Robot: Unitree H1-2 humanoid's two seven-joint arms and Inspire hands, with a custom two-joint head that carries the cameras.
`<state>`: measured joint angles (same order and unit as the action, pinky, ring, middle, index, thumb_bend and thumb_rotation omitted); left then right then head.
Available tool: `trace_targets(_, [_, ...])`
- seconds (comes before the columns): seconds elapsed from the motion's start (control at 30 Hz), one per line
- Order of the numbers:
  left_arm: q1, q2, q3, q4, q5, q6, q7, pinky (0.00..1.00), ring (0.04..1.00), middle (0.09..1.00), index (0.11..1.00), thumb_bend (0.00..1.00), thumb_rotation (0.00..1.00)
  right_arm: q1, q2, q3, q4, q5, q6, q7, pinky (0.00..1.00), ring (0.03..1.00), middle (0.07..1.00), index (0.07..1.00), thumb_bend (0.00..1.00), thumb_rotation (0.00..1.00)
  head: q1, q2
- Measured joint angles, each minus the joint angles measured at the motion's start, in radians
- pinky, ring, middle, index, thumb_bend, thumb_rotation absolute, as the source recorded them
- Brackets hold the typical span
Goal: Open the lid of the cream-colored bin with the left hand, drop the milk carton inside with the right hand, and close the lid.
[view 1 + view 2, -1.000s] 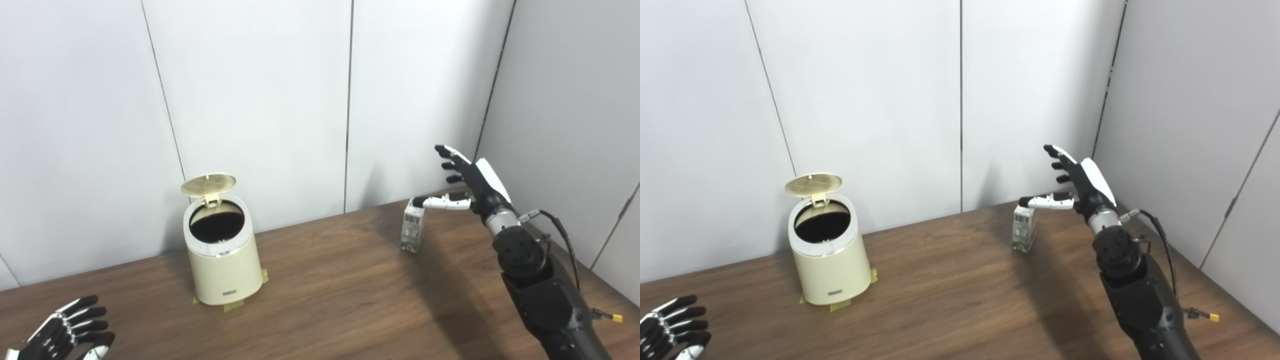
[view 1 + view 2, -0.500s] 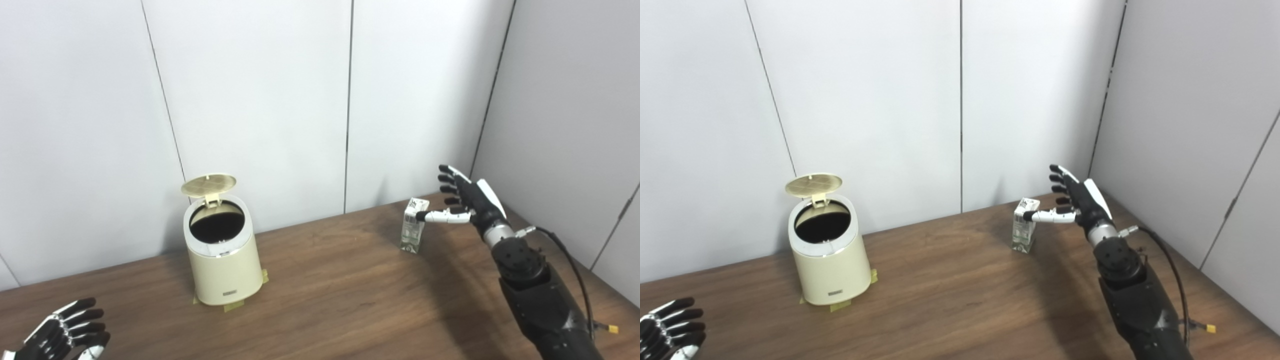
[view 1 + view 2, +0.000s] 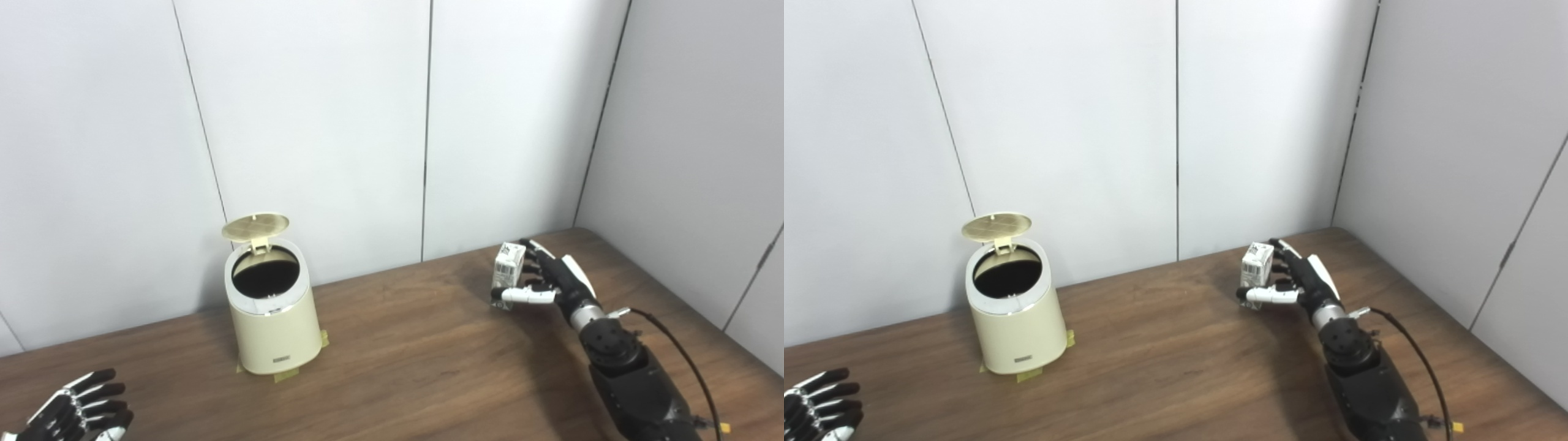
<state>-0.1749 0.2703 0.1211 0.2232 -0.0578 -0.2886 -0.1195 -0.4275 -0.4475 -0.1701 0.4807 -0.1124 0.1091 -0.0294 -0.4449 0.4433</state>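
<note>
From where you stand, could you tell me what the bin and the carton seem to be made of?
Bin: probably plastic, cream with a soft sheen and a shiny rim. Carton: likely printed paperboard, with matte white faces and sharp folded edges.

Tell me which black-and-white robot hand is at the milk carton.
The right hand, curled around the small white milk carton; the left hand idles at the table's near-left corner.

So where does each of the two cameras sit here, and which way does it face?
Left eye view: on the head, looking down at the table, open bin, milk carton; right hand and left hand show.
Right eye view: beside it, slightly rightward, same direction.
Both share the whole scene, shifted sideways.
</note>
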Motion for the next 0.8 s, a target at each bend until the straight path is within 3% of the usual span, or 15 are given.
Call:
trace_targets(0.07, [0.004, 0.0, 0.0, -0.004, 0.001, 0.001, -0.001, 0.57, 0.635, 0.7, 0.755, 0.56, 0.14, 0.0, 0.006, -0.001, 0.01, 0.0, -0.003, -0.015, 0.77, 0.795, 0.819, 0.854, 0.84, 0.14, -0.002, 0.003])
trace_targets(0.3, [0.032, 0.001, -0.001, -0.047, 0.001, 0.042, -0.006, 0.59, 0.644, 0.701, 0.757, 0.55, 0.12, -0.013, 0.011, 0.002, 0.09, -0.014, -0.087, -0.081, 0.72, 0.789, 0.818, 0.834, 0.85, 0.2, 0.002, 0.011])
trace_targets(0.53, [0.054, 0.001, -0.004, -0.083, 0.023, 0.085, -0.006, 0.61, 0.65, 0.703, 0.758, 0.54, 0.09, -0.02, 0.012, 0.018, 0.113, -0.031, -0.105, -0.129, 0.65, 0.753, 0.796, 0.808, 0.86, 0.22, 0.003, 0.018])
trace_targets(0.63, [0.057, 0.001, -0.005, -0.085, 0.033, 0.087, -0.004, 0.52, 0.63, 0.7, 0.761, 0.58, 0.17, -0.027, 0.017, 0.021, 0.127, -0.038, -0.107, -0.163, 0.61, 0.72, 0.768, 0.79, 0.86, 0.21, 0.003, 0.022])
trace_targets(0.8, [0.057, 0.001, -0.007, -0.084, 0.06, 0.078, -0.002, 0.52, 0.623, 0.699, 0.772, 0.57, 0.18, -0.04, 0.035, 0.022, 0.176, -0.053, -0.157, -0.231, 0.53, 0.654, 0.718, 0.747, 0.84, 0.18, 0.005, 0.025])
